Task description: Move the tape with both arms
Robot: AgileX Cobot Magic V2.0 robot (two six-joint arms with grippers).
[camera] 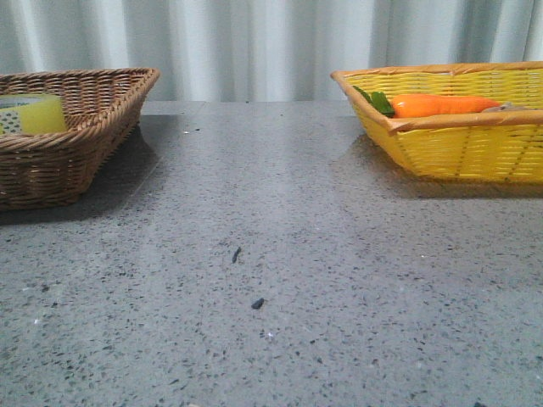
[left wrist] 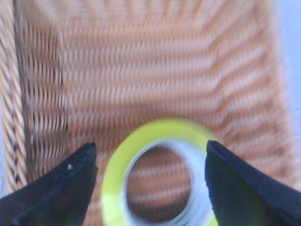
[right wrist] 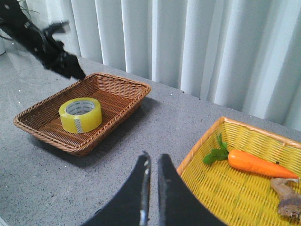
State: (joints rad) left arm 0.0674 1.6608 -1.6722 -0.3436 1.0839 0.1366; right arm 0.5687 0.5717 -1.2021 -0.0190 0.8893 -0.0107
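1. Your tape (right wrist: 80, 114), a yellow roll with a white core, lies flat on the floor of the brown wicker basket (right wrist: 123, 101) at the left of the grey speckled table (camera: 280, 280); in the front view only its yellow side (camera: 32, 114) shows above the basket's rim.

2. Your left gripper (left wrist: 150, 162) hangs over that basket with its black fingers (left wrist: 61, 181) spread wide, one on each side of the roll, holding nothing. The wrist picture is blurred, so you cannot tell whether the fingers touch the tape (left wrist: 155, 136).

3. From the right wrist camera you see the left arm (right wrist: 40, 40) poised above the far rim of the brown basket.

4. Your right gripper (right wrist: 151, 181) is over the open table between the two baskets, its fingers nearly together with only a thin slit between them, and it grips nothing.

5. The yellow basket (camera: 458, 144) sits at the right of the table, well apart from the brown one. In it lie an orange carrot (right wrist: 258, 164) with green leaves and a brownish object (right wrist: 286, 194) you cannot identify.
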